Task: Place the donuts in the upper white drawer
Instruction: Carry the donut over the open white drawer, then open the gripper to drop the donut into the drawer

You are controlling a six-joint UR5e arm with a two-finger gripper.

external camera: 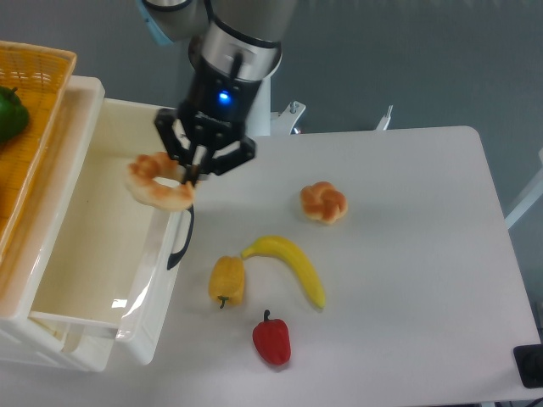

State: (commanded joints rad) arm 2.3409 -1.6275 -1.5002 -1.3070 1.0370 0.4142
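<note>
Over upper white drawer (102,254): pincer (192,175) gripping ring donut (158,181).

Bright, even light; soft shadows; sharp focus.

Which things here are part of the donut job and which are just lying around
Job: ring donut held in the gripper, knotted donut, white drawer.
Lying about: banana, yellow pepper, red pepper, wicker basket, green pepper.
</note>
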